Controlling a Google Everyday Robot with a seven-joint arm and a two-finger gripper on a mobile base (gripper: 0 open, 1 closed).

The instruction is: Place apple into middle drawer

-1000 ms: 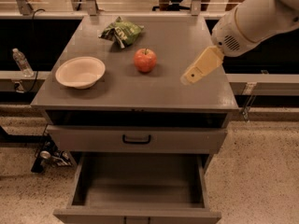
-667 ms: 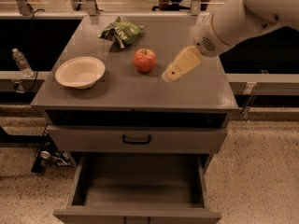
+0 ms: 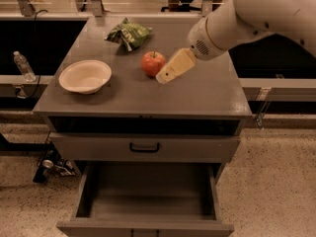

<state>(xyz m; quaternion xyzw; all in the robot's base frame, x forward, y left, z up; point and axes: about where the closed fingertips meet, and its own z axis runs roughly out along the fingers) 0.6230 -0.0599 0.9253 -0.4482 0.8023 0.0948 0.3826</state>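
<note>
The red-orange apple (image 3: 153,62) sits on the grey cabinet top (image 3: 197,95), right of centre toward the back. My gripper (image 3: 165,75), cream-coloured at the end of the white arm (image 3: 247,19), reaches in from the upper right and hangs just right of the apple, close to it or touching its lower right side. The top drawer (image 3: 98,146) is the grey front with a black loop handle (image 3: 144,147) below the top; it looks closed or only slightly out.
A cream bowl (image 3: 85,76) stands at the left of the top. A green snack bag (image 3: 128,33) lies at the back. The middle drawer (image 3: 145,196) is pulled open. A water bottle (image 3: 23,65) stands on a ledge at the left.
The arm has swung left across the cabinet top, bringing the gripper from the right part of the top to right beside the apple. The apple has not moved.
</note>
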